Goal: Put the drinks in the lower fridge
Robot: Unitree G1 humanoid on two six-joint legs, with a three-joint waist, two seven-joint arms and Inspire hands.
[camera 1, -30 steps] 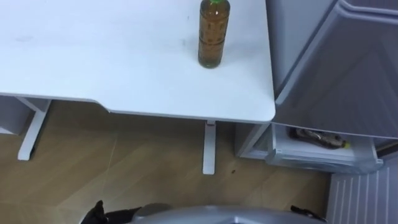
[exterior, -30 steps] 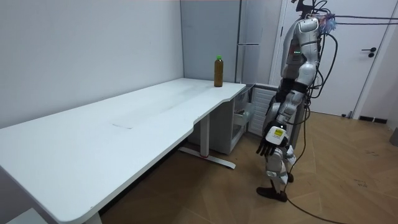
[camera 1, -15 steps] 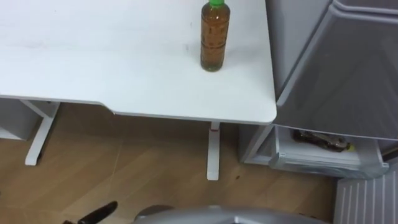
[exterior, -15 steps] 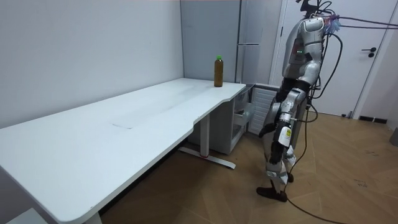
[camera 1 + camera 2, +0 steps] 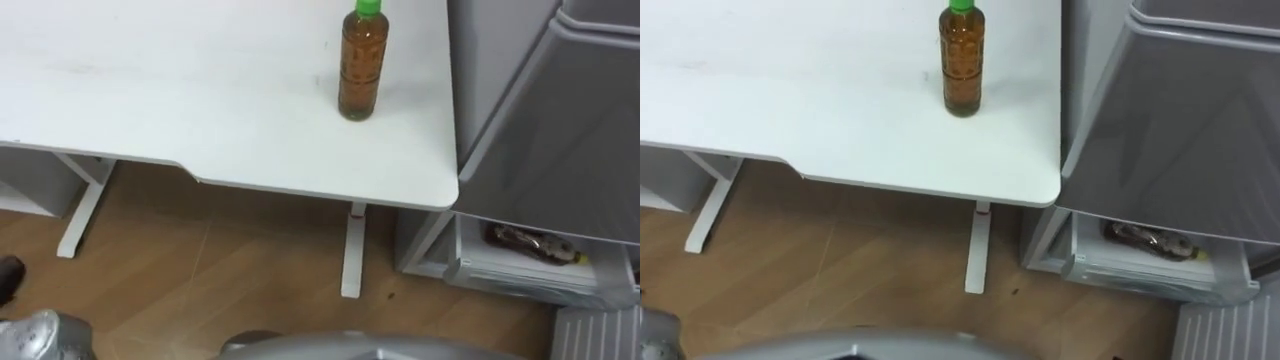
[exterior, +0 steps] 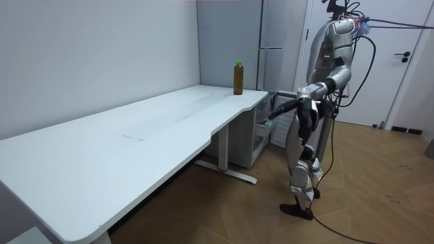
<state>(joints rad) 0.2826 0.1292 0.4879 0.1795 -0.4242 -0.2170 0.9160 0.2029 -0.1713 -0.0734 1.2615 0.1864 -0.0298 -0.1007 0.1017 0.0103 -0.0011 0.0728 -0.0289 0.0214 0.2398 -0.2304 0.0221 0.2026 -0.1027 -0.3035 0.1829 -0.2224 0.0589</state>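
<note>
An amber drink bottle [image 5: 361,65] with a green cap stands upright near the right end of the white table [image 5: 200,110]; the room view has this bottle [image 6: 238,78] at the table's far corner. The grey fridge [image 5: 560,120] stands right of the table. Its lower drawer [image 5: 520,275] is pulled out, with a dark bottle [image 5: 530,245] lying inside. I stand on the floor before the table's end. My left arm reaches forward at about table height; its hand [image 6: 263,119] is open and holds nothing, well short of the drink. A dark tip of this hand [image 5: 8,275] is at the left edge.
Table legs [image 5: 351,250] stand on the wooden floor under the table, left of the fridge. A ribbed white panel [image 5: 590,335] lies at the lower right by the drawer. A white door [image 6: 400,61] is behind me in the room view.
My left arm has swung up from hanging at my side to stretch forward toward the table. The eye view has shifted a little. The amber bottle has not moved.
</note>
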